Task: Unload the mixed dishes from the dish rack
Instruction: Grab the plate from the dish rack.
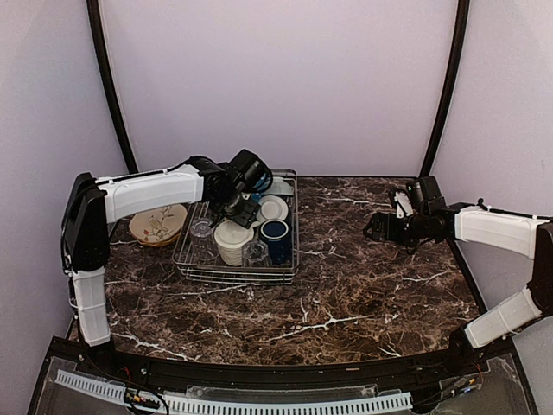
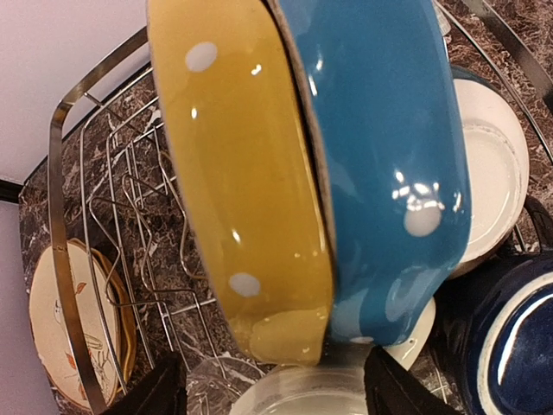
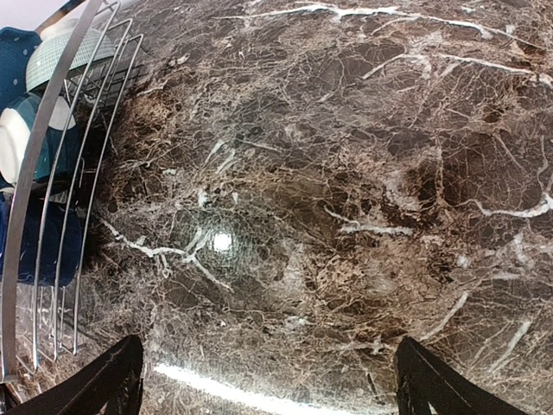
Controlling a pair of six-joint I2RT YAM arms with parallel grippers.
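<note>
Left gripper (image 2: 275, 387): jaws spread wide, folks, one black fingertip (image 2: 160, 393) at each bottom corner of the wrist view, and nothing visibly pinched.
Between the tips: the lower rims of two plates standing on edge, side by side and touching. That's the yellow plate (image 2: 242, 199) with white dots on the left, and the blue plate (image 2: 380, 130) with white dots on the right.
Contact: whether either tip touches a rim, I can't tell.
Around them: the dark blue mug (image 2: 510, 346) is low on the right and a white bowl (image 2: 492, 164) sits behind the blue plate, all inside the dish rack (image 2: 60, 216).
Rack from above: it sits left of centre on the marble table (image 1: 363, 294). The left arm (image 1: 151, 190) reaches over its far half. Cream bowls (image 1: 232, 240), the mug and a clear glass (image 1: 201, 230) are in the near half.
Outside the rack: the floral plate (image 1: 158, 223) lies flat on the table, just beside the rack's left side.
Right gripper (image 3: 272, 376): jaws wide apart with only marble between them, hanging over the table, well apart from the rack's right side.
</note>
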